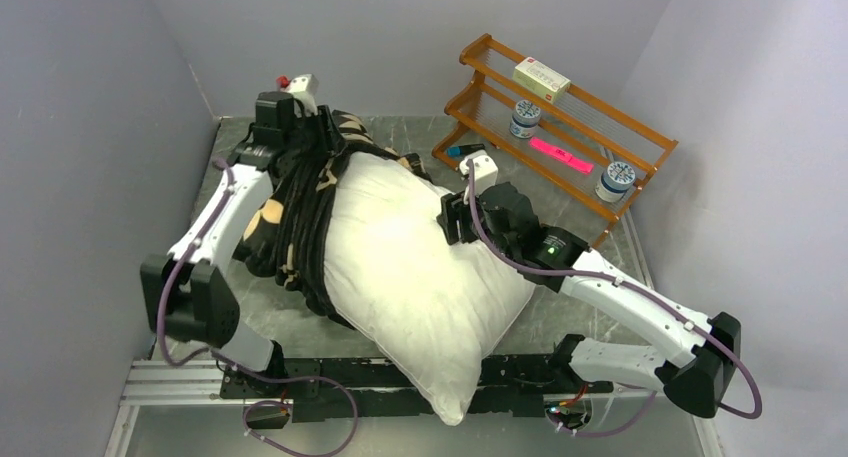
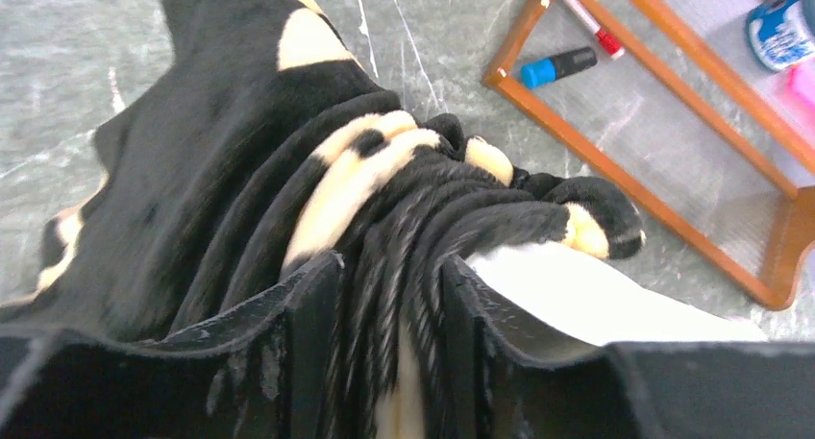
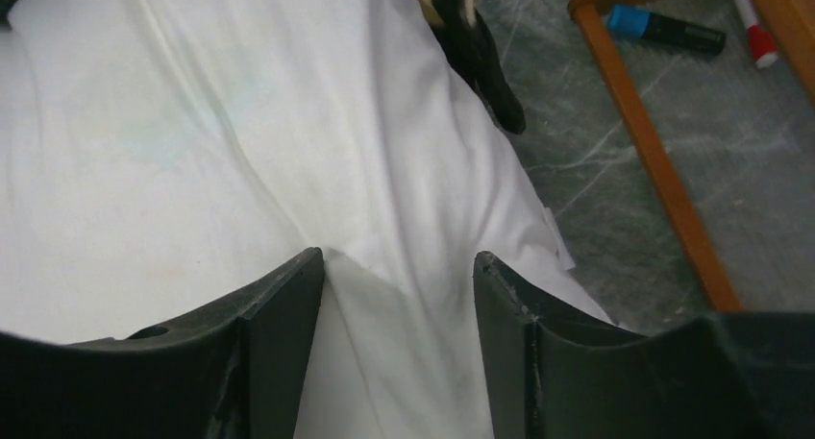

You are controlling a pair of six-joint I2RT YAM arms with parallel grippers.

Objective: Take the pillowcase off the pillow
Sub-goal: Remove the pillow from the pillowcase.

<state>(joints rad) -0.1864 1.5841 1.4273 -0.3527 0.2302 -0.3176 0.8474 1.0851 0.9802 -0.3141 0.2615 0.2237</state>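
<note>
Black plush pillowcase with tan flower motifs (image 1: pixel 300 212) sits bunched around the far end of the plump white pillow (image 1: pixel 400 267). My left gripper (image 2: pixel 389 266) straddles its folds; I cannot tell if it pinches. With my right gripper (image 3: pixel 399 256) parted, unanchored pillow could drag along.

Free to pass along the bare table (image 1: pixel 415 137) at the far side, between pillowcase (image 1: pixel 300 207) and rack (image 3: pixel 663 180). Narrow going beside the pillow (image 1: pixel 400 267) on its right, partly taken up by a marker (image 3: pixel 663 31) at the rack's foot. Blocked in the middle by the pillow, on the left by bunched pillowcase folds. Hemmed in by left wall (image 1: pixel 90 127) and right wall (image 1: pixel 760 127)
</note>
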